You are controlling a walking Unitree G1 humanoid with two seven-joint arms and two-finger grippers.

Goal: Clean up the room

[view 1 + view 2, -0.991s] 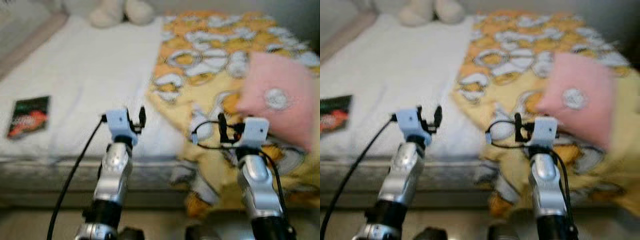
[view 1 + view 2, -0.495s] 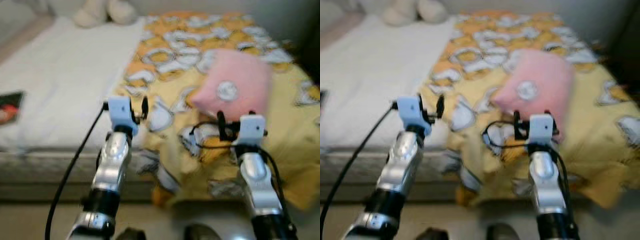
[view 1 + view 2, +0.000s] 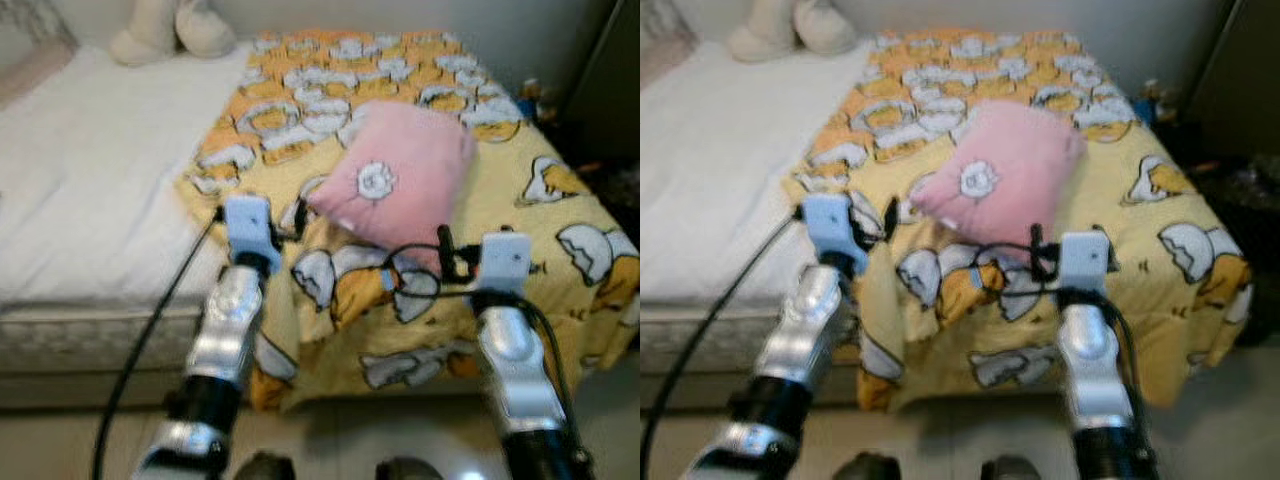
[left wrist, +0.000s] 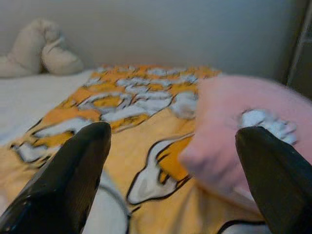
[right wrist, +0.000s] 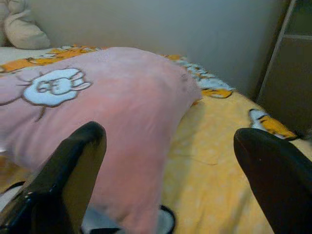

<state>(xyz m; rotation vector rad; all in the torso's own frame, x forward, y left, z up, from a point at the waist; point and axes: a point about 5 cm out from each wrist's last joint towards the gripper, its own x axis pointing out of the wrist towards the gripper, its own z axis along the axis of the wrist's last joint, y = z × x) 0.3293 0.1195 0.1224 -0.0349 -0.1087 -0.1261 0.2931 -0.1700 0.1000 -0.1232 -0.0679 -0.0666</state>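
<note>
The pink pillow (image 3: 395,178) lies on the yellow blanket (image 3: 520,215) on the bed (image 3: 90,200). Both the left gripper (image 4: 170,180) and right gripper (image 5: 168,180) hover before it, fingers apart (nothing held). This looks like the approach; next, reach forward and close on the pillow.

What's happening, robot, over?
Left gripper and right gripper open, empty, raised before bed. Pink pillow lying on yellow blanket. Nothing between grippers and pillow.

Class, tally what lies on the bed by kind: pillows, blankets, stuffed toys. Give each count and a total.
Pink pillow: 1
Yellow patterned blanket: 1
Cream stuffed toy: 1
Total: 3
</note>
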